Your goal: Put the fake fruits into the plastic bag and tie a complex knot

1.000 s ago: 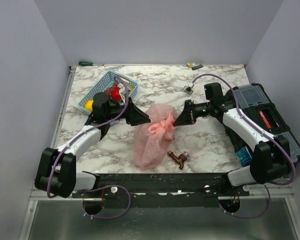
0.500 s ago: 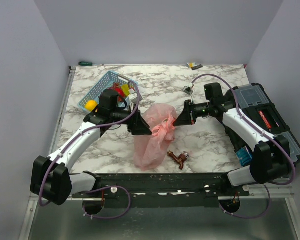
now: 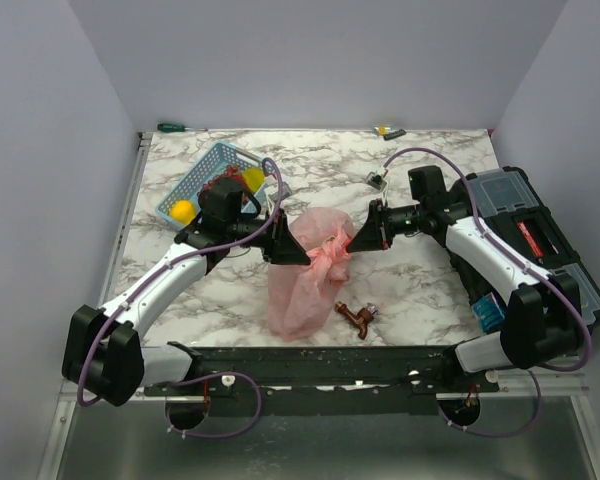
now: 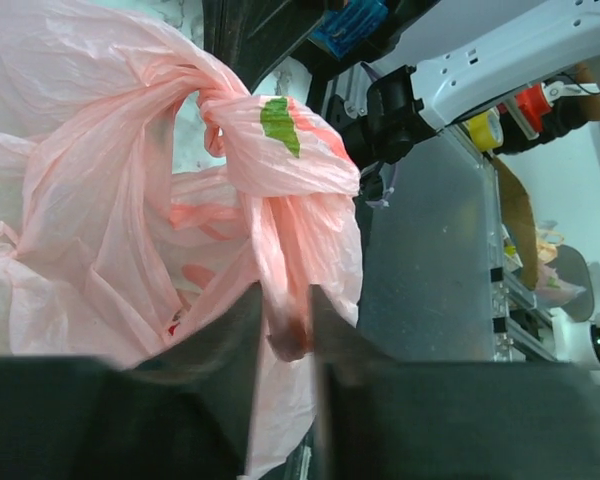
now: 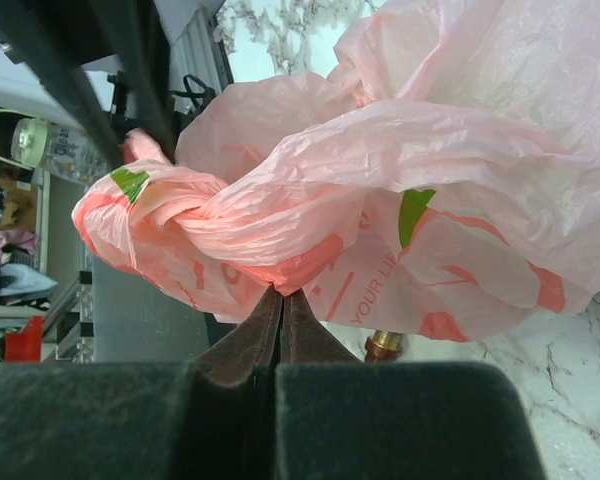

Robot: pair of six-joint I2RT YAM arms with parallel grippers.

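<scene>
Fingers (image 4: 230, 350) of left gripper (image 4: 285, 335), left wrist: narrow, pinching a tail below the twisted pink knot (image 4: 270, 130) of the thin, crinkly, translucent pink plastic bag (image 4: 90, 230) | right wrist: right gripper (image 5: 281, 300) clamped on film under knot | top: bag slumps beneath knot; glossy yellow plastic fruit (image 3: 183, 211) left of knot in light-blue lattice basket (image 3: 208, 165) | advice: pull tails apart evenly, since the film looks slippery and easily torn

Your overhead view is softly, evenly lit from above and sharp, with only faint shadows on the marble table (image 3: 420, 288). In both wrist views the plastic bag (image 5: 430, 150) shows bright and crisp, while the bottom edge is a dark, blurred band.
</scene>
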